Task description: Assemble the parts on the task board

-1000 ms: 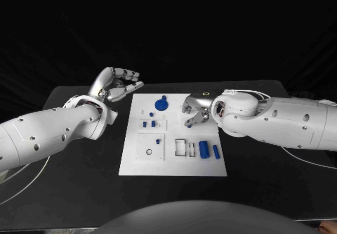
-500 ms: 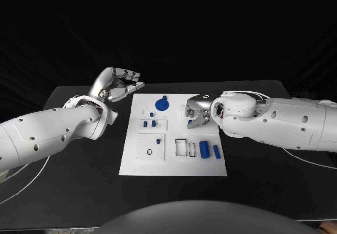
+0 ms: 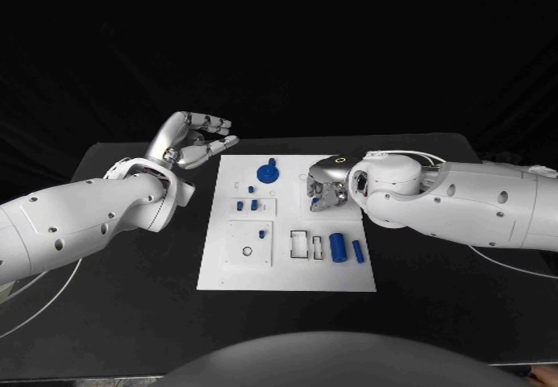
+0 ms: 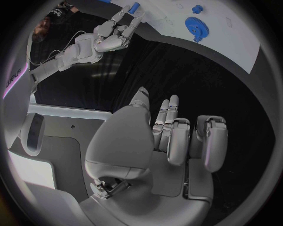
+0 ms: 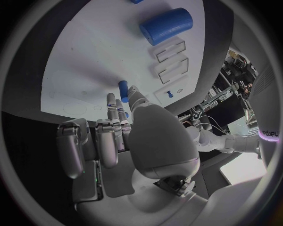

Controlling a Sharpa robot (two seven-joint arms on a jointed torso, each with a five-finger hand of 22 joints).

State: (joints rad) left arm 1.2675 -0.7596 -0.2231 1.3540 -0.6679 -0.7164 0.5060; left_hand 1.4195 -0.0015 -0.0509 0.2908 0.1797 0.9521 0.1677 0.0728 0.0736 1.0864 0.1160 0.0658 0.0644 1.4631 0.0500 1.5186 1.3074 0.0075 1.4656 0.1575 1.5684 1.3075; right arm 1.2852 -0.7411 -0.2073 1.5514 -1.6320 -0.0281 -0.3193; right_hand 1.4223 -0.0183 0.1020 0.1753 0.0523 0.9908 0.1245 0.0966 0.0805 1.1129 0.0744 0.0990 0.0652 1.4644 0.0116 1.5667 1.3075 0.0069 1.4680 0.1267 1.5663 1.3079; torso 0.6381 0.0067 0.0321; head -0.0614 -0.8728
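The white task board (image 3: 291,274) lies in the middle of the table. On it are a blue gear (image 3: 268,172), several small blue pegs (image 3: 239,205), a big blue cylinder (image 3: 337,246) and a blue bar (image 3: 358,251). My right hand (image 3: 323,190) hangs low over the board's far right part. Its fingertips pinch a small blue peg (image 5: 123,89), which the left wrist view also catches (image 4: 134,7). My left hand (image 3: 192,137) is raised beside the board's far left corner, fingers loosely bent and apart, holding nothing.
Two rectangular slots (image 3: 307,243) sit beside the big cylinder (image 5: 167,26). A small blue peg (image 3: 263,234) and a black ring (image 3: 247,251) are on the square plate at the board's left. Black table surrounds the board.
My right hand has drawn its fingers in and shifted slightly over the board with the peg. My left hand has stayed in place.
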